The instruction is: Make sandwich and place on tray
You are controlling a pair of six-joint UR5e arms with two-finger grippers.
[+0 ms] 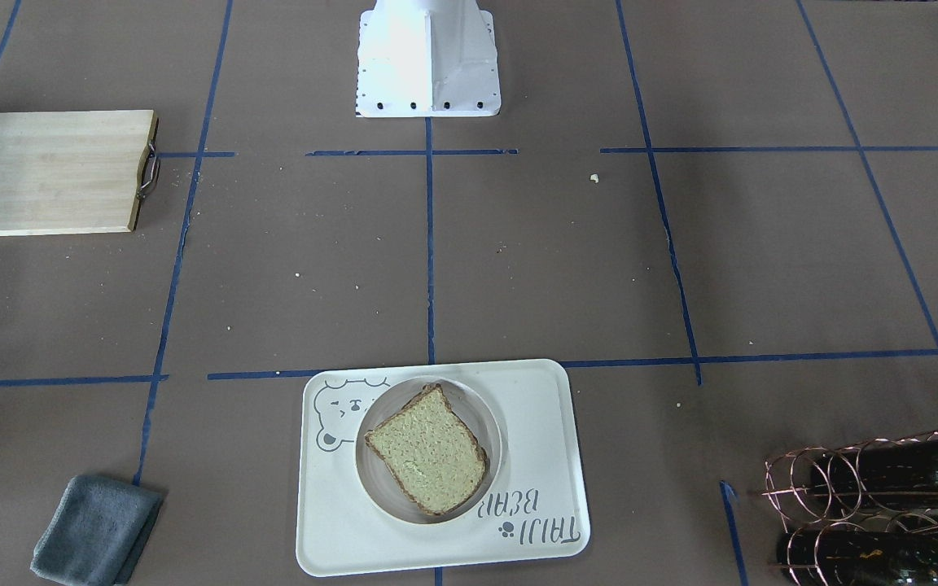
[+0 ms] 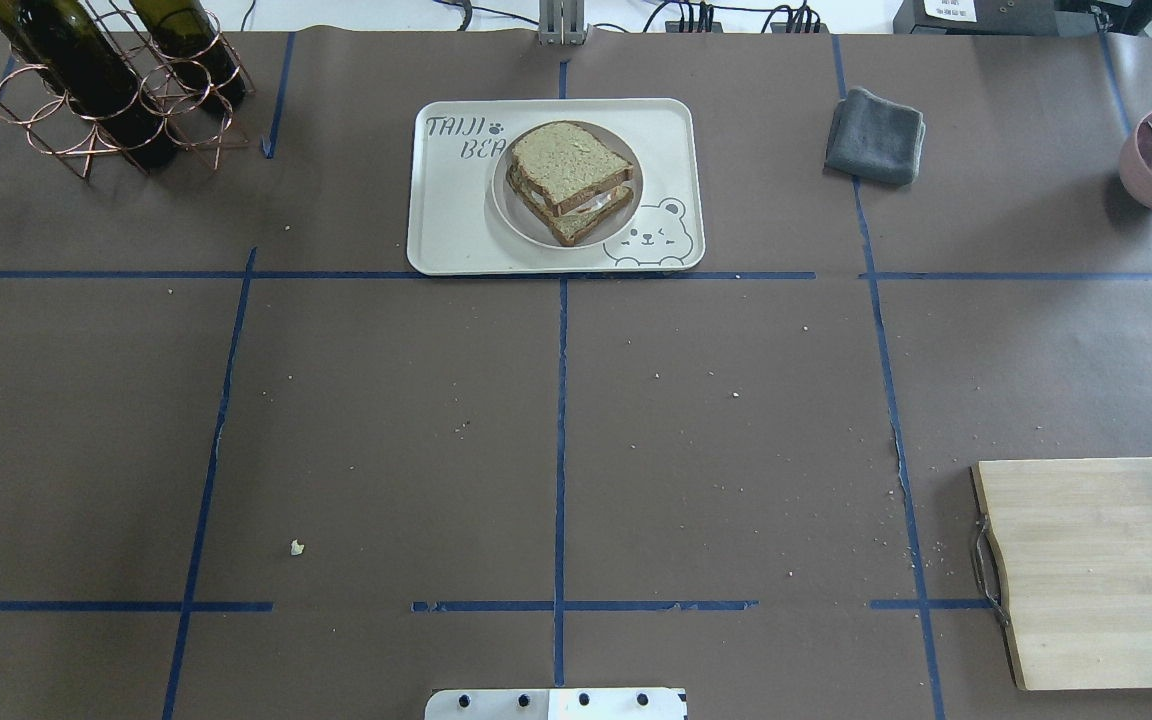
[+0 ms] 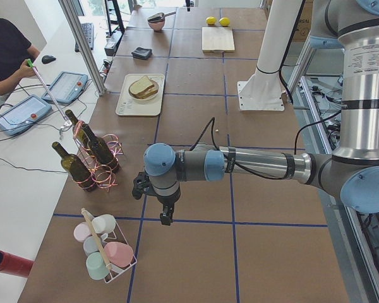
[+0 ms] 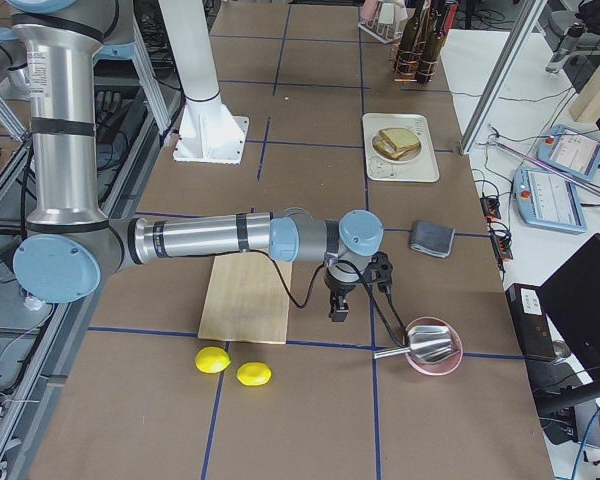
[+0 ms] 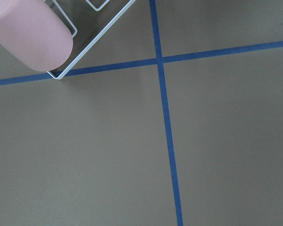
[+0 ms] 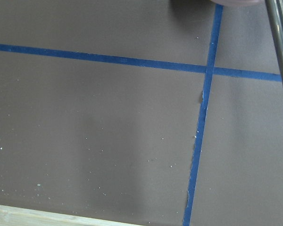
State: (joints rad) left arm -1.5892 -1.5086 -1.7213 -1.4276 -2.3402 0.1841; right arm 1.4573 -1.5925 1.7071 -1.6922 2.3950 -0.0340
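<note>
The sandwich [image 2: 568, 182], two brown-crusted bread slices stacked with a sliver of white visible between them, is seen on a small round white plate [image 2: 508, 212]. The plate is set on the cream "TAIJI BEAR" tray [image 2: 446, 230], which lies midway along the worktop's edge on the operators' side, opposite the robot's base. A folded grey cloth [image 2: 874, 136] is placed near the tray along the same edge, and a copper wire rack of dark wine bottles [image 2: 101, 100] on its other side. A wooden cutting board [image 2: 1106, 570] is seen toward the worktop's right end. The left gripper [image 3: 166, 218] is held fingers-down above the left end, near a rack of pastel cups [image 3: 107, 252]. The right gripper [image 4: 337, 310] hangs between the cutting board and a pink bowl [image 4: 433, 350]. Whether either gripper is open or closed cannot be told from these side views.
</note>
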